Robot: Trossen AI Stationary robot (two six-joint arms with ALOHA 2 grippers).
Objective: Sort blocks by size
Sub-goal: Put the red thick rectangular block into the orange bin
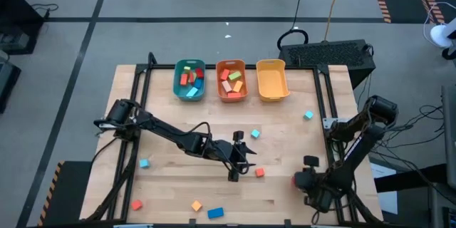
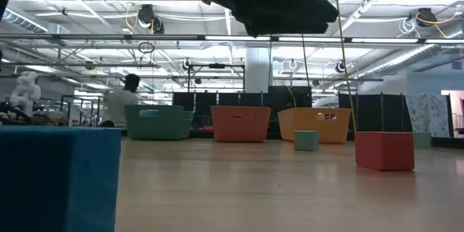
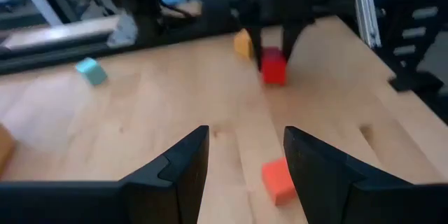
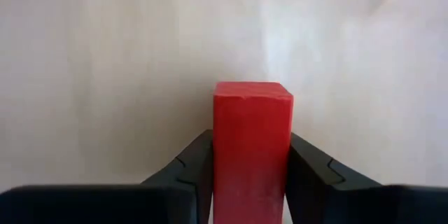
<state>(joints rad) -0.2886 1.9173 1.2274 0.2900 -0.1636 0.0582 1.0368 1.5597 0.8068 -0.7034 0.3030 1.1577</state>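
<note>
Blocks part-sorted — right gripper (image 4: pixel 250 168) clenched on red block (image 4: pixel 252 140) for binning; left gripper (image 3: pixel 243 161) spread over orange-red cube (image 3: pixel 278 180).

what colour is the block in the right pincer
Red. The block sits between the right pincer's fingers, clearest in the right wrist view.

In the low view a big blue block (image 2: pixel 58 177) is cut by the left and bottom edges. The right wrist view shows a red block (image 4: pixel 252 147) whose lower end runs out of frame. In the high view, blocks inside the teal bin (image 1: pixel 189 80) are too small to count
</note>
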